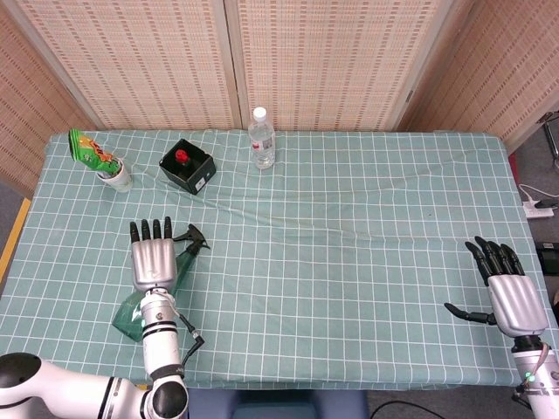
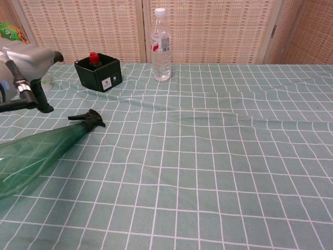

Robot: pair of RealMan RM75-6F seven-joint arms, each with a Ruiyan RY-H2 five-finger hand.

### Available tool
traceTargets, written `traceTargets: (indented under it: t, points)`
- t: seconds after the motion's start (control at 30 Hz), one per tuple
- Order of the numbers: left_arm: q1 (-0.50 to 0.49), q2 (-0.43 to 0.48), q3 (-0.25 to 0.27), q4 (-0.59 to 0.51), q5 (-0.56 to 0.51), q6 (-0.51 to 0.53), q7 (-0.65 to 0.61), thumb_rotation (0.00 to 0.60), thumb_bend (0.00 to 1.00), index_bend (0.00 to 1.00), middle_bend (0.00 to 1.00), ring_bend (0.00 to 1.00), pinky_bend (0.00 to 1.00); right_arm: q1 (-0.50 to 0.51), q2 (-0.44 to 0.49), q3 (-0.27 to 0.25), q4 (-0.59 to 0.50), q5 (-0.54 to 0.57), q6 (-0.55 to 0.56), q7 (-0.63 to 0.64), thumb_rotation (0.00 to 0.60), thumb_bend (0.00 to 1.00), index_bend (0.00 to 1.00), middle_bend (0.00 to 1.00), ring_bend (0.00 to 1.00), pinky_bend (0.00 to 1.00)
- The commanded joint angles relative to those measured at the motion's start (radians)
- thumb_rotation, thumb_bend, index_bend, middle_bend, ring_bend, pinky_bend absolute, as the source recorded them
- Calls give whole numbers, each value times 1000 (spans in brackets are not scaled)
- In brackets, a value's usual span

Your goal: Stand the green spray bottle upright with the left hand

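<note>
The green spray bottle lies on its side at the table's near left, its black trigger head pointing away from me. My left hand hovers left of the bottle's neck, palm down, fingers stretched out and apart, holding nothing. In the chest view it hangs clearly above the bottle without touching it. My right hand is at the near right edge of the table, fingers spread and empty, far from the bottle.
A black box with a red knob sits at the back left. A clear water bottle stands at the back centre. A white cup with a green packet stands far left.
</note>
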Motion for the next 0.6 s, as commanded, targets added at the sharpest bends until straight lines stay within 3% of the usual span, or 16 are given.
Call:
traceTargets:
  t: [0.03,0.27,0.6]
  points:
    - [-7,-29,18,26,-16,19,11,600,210,0,91,61,73,0,1,0,0,-1,0,4,600,0,0,0,0,0]
    - [-4,-47,64,83,4,-11,-12,600,210,0,91,63,71,-3,-1,-4,6,-15,12,11,600,0,0,0,0,0]
    - [3,-114,63,178,-24,-76,-54,600,209,0,98,70,72,0,-3,-4,2,-12,9,1,600,0,0,0,0,0]
